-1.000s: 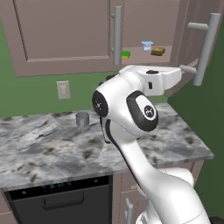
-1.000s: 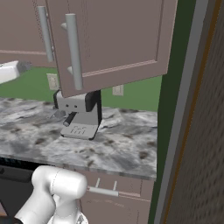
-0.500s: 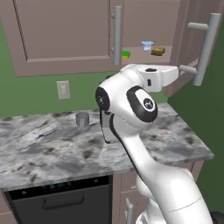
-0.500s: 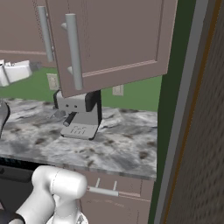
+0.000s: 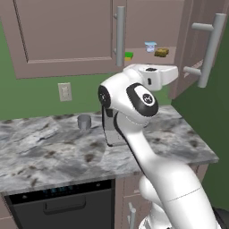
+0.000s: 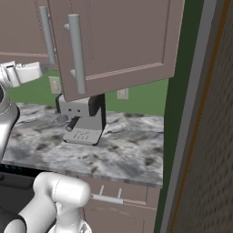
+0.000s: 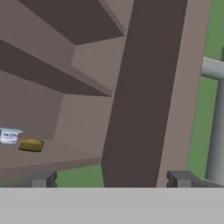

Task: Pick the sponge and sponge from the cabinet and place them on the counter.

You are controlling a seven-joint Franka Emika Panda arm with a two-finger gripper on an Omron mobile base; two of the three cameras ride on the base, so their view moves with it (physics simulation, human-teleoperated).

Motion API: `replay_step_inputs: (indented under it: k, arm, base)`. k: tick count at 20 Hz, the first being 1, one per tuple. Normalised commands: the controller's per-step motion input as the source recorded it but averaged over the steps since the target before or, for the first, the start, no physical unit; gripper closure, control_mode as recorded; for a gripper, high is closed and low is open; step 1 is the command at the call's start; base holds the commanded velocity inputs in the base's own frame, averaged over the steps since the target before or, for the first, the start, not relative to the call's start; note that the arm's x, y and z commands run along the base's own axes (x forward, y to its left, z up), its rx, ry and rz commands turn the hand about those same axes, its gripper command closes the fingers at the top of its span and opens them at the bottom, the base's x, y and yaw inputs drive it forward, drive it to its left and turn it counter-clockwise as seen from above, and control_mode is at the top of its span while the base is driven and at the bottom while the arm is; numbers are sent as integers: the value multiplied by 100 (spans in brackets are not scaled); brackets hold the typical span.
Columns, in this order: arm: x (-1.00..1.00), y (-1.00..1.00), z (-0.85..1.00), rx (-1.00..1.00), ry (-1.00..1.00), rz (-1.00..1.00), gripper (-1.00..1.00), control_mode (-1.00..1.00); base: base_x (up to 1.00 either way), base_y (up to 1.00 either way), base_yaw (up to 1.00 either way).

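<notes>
In the left base view the cabinet [image 5: 67,36] has its right door [image 5: 201,40] swung open. On its bottom shelf lie the green-and-yellow sponge [image 5: 129,56] and, further right, the tan-brown sponge [image 5: 162,52]. A white cup with a blue rim [image 5: 150,46] stands between them. My white hand [image 5: 156,75] hovers just below and in front of that shelf. In the hand view my gripper [image 7: 111,179] is open with nothing between its fingertips. It faces the edge of the open door [image 7: 144,87], with the tan sponge [image 7: 31,145] and the cup [image 7: 9,135] far to the left.
The marble counter [image 5: 44,152] carries a small grey cup [image 5: 83,121] and a coffee machine [image 6: 82,118] behind my arm. The open door [image 6: 113,41] with its grey bar handle [image 6: 77,54] hangs over the machine. A green wall closes the right side.
The arm's upper joints have rolled over and the hand has shifted slightly toward the open cabinet. The jaws stayed wide open. The sponges have not moved.
</notes>
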Motion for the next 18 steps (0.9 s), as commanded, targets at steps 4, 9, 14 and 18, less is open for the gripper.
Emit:
replay_step_inputs:
  k: [4, 9, 14, 18]
  arm:
    - [18, -20, 0, 0, 0, -6, -100, -100]
    - [11, -28, 0, 0, 0, -7, -100, -100]
    - [1, -34, 0, 0, 0, -8, -100, -100]
    - [0, -40, 0, 0, 0, -10, -100, -100]
  base:
    - [0, 0, 0]
    - [0, 0, 0]
    - [0, 0, 0]
    - [0, 0, 0]
